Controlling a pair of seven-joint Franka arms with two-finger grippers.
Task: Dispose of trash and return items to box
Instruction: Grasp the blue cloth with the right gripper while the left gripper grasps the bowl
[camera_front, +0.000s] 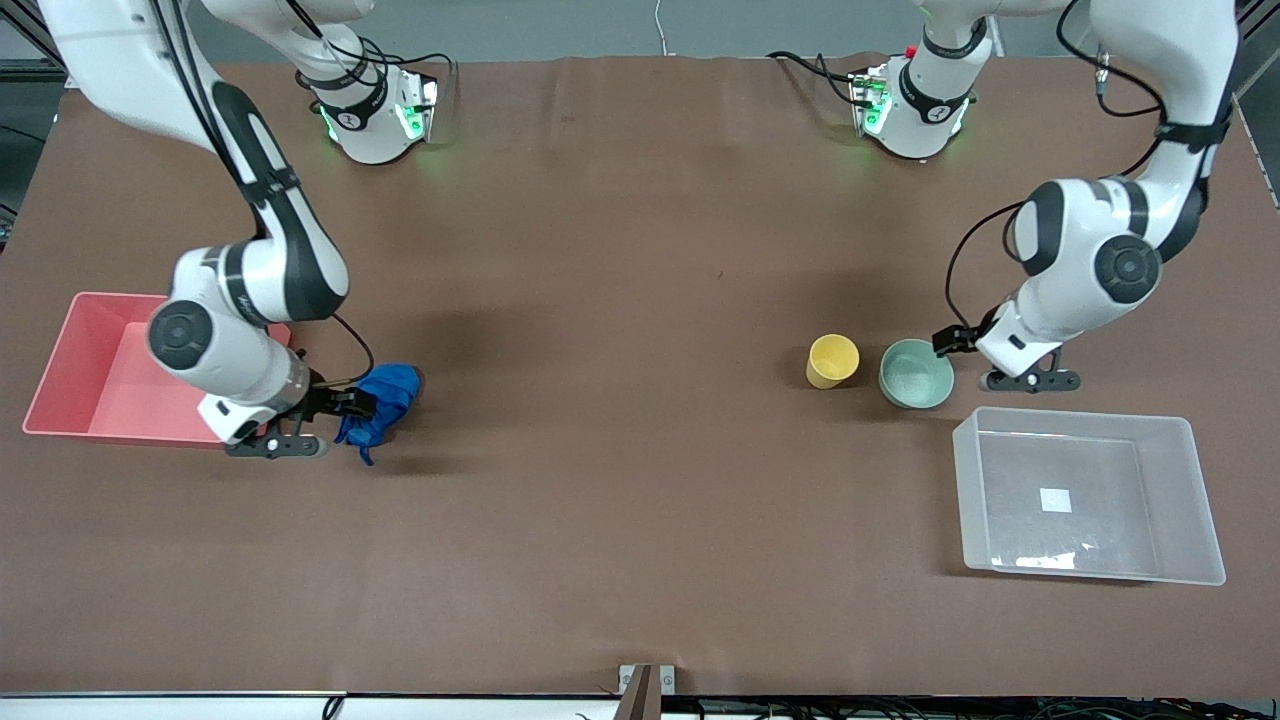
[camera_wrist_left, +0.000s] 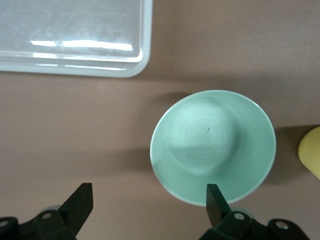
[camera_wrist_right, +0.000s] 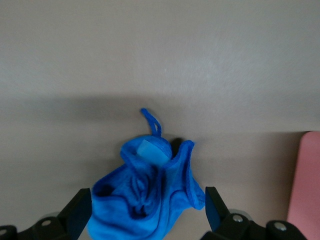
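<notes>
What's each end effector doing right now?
Left end effector: open, one finger over the green bowl's rim, holding nothing.
Right end effector: open above the blue wad, not yet closed.

table (camera_front: 620, 480) | pink bin (camera_front: 70, 385) | yellow cup (camera_front: 832, 360) | green bowl (camera_front: 915, 374) | clear box (camera_front: 1090, 495)

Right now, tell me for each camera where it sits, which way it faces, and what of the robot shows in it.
Front view: high across the table, facing both bases; shows both arms, the pink bin, blue wad, yellow cup, mint-green bowl and clear bin.
Left wrist view: on the left arm's wrist, looking down past the open left hand at the bowl.
Right wrist view: on the right arm's wrist, looking down past the open right hand at the wad.
Shared: the front and left wrist views both show bowl, cup and clear bin.
</notes>
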